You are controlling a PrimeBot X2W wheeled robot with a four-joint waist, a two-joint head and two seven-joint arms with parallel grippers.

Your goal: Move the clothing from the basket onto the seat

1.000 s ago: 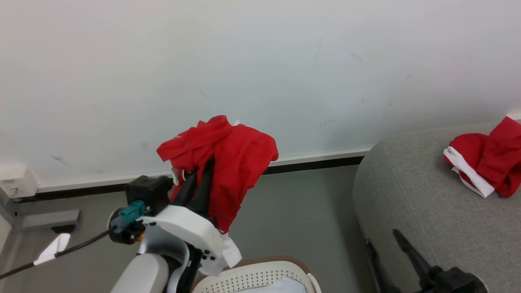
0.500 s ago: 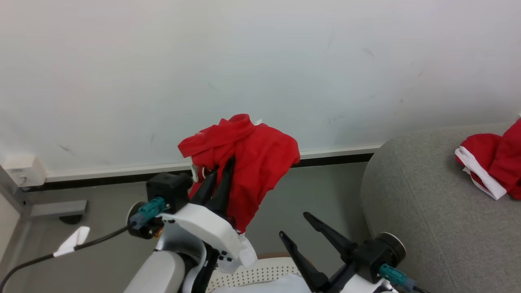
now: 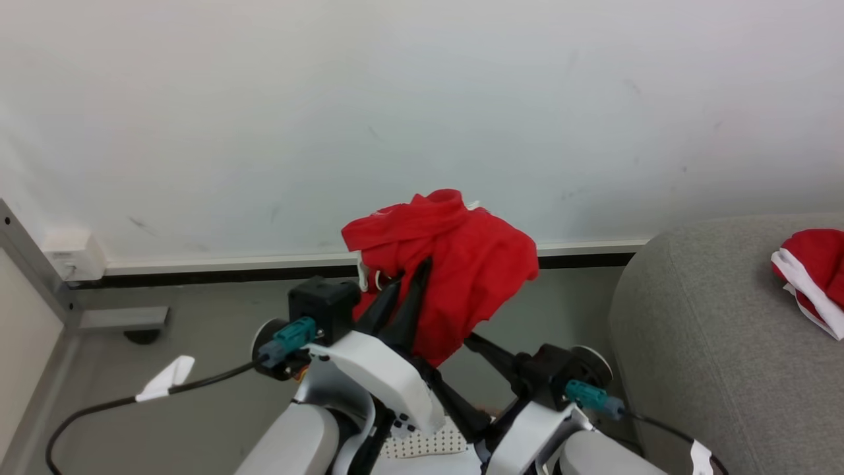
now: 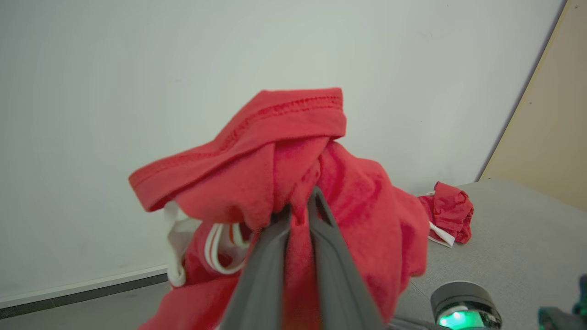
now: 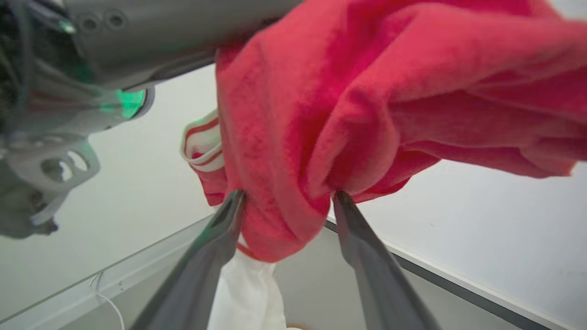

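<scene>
One soft bright-red garment with white stripes [image 3: 455,264] held aloft, clamped tight by the left gripper [image 4: 300,206], right gripper [image 5: 286,197] spread around its hanging fold, a second red garment [image 3: 811,270] laid on one grey upholstered sofa [image 3: 712,343], one white perforated plastic basket [image 3: 425,443] glimpsed below.

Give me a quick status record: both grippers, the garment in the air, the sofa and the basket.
held garment: red with white stripes, bunched, hanging in the air to the left of the sofa
left gripper: fingers shut on held garment
right gripper: open, fingers spread to either side of the held garment's lower fold
sofa: grey, with a second garment, red and white, lying on it
basket: perforated white wall at the bottom of the head view, below both arms; contents hidden
</scene>
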